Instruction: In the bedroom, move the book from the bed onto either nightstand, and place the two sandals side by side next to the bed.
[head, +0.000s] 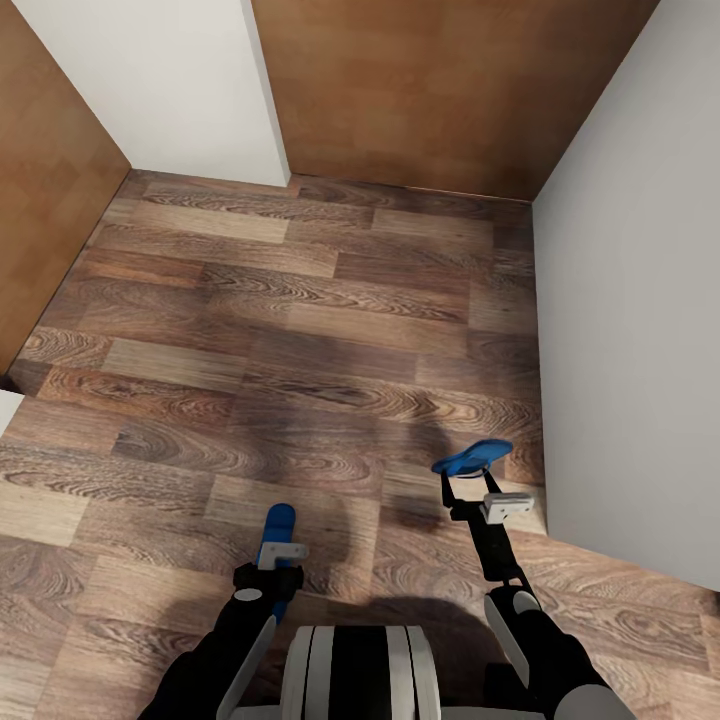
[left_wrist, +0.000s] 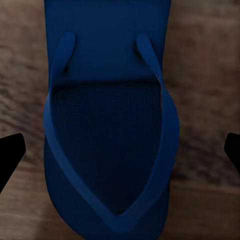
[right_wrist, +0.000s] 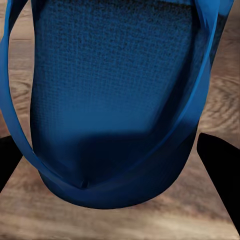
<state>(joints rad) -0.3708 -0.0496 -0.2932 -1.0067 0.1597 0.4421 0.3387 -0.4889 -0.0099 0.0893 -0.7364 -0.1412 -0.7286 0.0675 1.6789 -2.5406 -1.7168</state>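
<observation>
Wood-plank floor (head: 300, 330), white walls (head: 630, 300), brown wooden doors (head: 440, 90).

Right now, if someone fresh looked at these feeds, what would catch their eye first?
The bright blue against brown wood: each pincer carries a sandal above the plank floor. The left pincer holds the left sandal close in front of the trunk, and the right pincer holds the right sandal further out, near the white wall. Next comes the dead-end corner ahead, closed by a brown wooden door.
</observation>
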